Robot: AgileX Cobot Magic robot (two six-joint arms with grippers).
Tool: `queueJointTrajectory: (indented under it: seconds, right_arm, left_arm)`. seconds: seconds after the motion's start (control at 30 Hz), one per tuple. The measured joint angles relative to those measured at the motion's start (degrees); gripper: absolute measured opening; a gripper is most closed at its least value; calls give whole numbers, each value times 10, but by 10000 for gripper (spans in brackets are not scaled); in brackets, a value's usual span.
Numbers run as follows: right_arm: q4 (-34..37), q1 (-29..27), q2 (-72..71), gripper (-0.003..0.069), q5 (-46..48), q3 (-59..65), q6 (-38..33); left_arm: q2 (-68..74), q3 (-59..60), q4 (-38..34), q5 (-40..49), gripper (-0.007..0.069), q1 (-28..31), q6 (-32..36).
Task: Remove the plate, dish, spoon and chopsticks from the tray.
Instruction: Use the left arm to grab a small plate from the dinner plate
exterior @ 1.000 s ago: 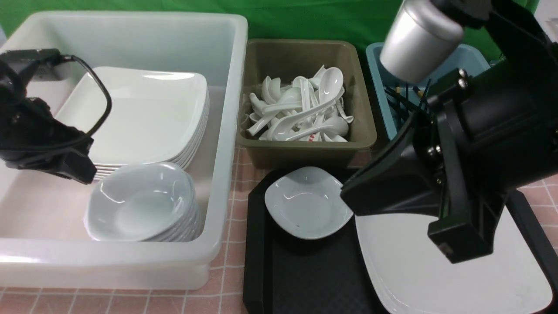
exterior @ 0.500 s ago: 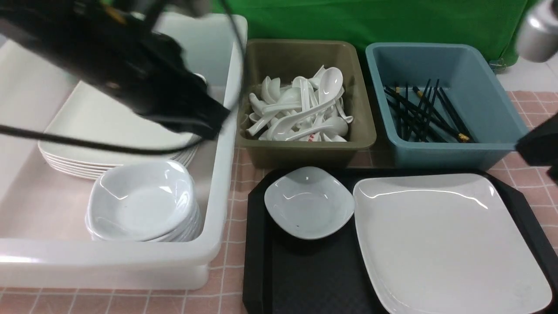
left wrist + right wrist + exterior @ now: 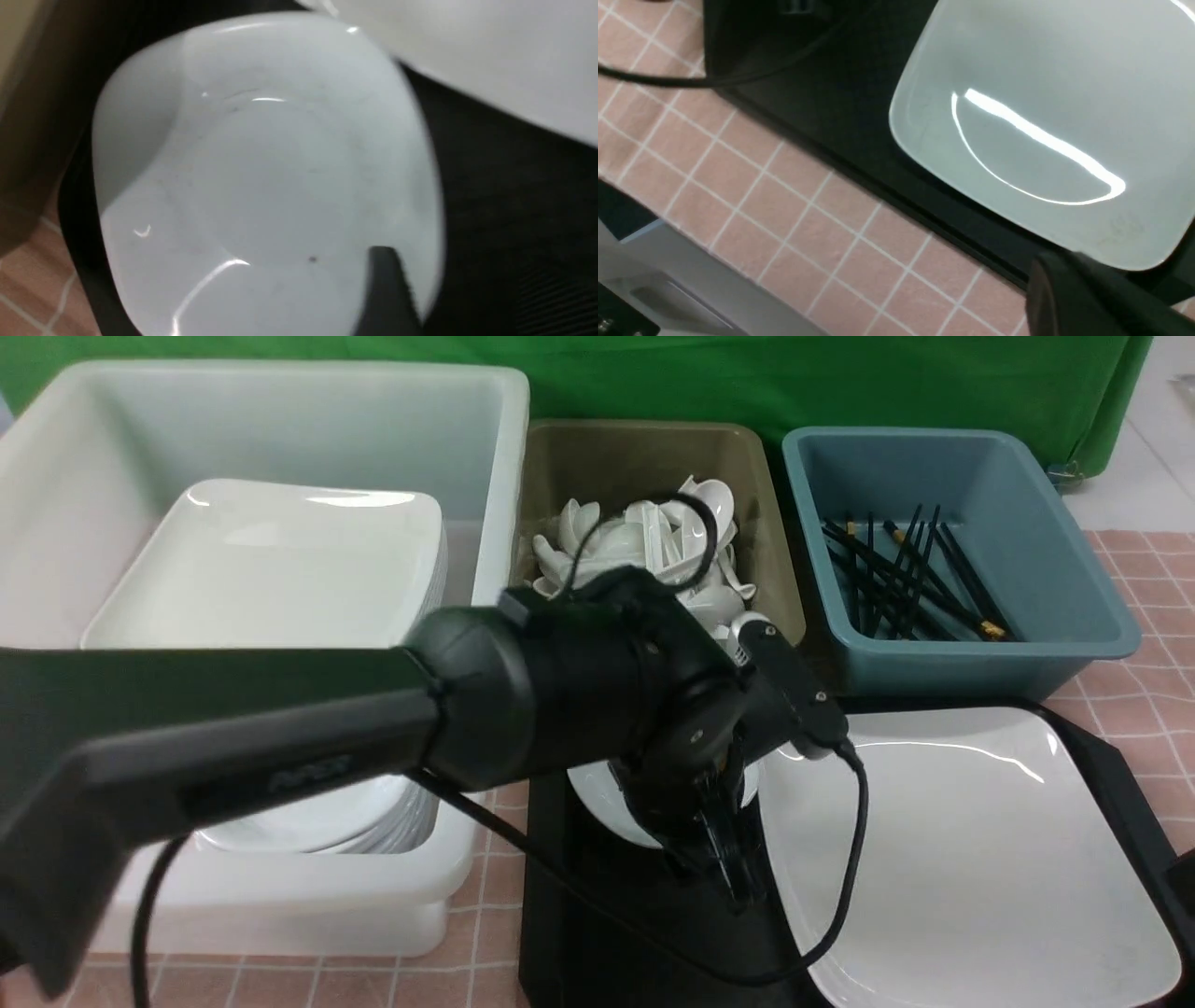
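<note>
Poised above the near-right rim of the dish (image 3: 261, 177) with left gripper (image 3: 728, 873), finger spread impossible to tell; far closer than right gripper (image 3: 1064, 284), pressed shut, beside the plate (image 3: 971, 859)

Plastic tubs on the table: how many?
3: big white plastic tub at left, olive-brown plastic tub in the middle, blue plastic tub at right.

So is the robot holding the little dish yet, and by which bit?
Can't tell. The left gripper is down at the dish rim, one finger over its edge, but no closed grip shows.
</note>
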Motion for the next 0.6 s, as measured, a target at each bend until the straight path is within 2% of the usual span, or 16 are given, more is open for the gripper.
queueJointTrajectory:
  seconds: [0.03, 0.07, 0.13, 0.27, 0.37, 0.4, 0.47, 0.5, 0.53, 0.6]
  right_arm:
    - [1, 0, -1, 30, 0, 0, 0]
    - [4, 0, -2, 30, 0, 1, -2]
    - [8, -1, -2, 30, -1, 1, -2]
    - [19, -1, -2, 30, -3, 2, -5]
    - [31, -1, -2, 30, -9, 2, -13]
    - [33, -1, -2, 30, -11, 2, -15]
    - [34, -1, -2, 30, -14, 2, -17]
    - [34, -1, -2, 30, -15, 2, -18]
    - [35, -1, -2, 30, -16, 2, -20]
    - [39, -1, -2, 30, -16, 2, -22]
  left_arm:
    - [2, 0, 3, -2, 433, 0, -2]
    - [21, 0, 25, -9, 503, 1, -18]
    - [38, 0, 32, -24, 551, 6, -33]
    - [50, -1, 36, -47, 559, 16, -50]
    - [53, -2, 7, -56, 456, 28, -59]
    - [54, -2, -8, -57, 395, 31, -59]
    - [54, -7, -32, -52, 226, 34, -57]
    - [54, -10, -33, -52, 171, 34, -51]
    - [54, -17, -34, -52, 137, 34, -47]
    - [51, -27, -39, -36, 122, 34, -45]
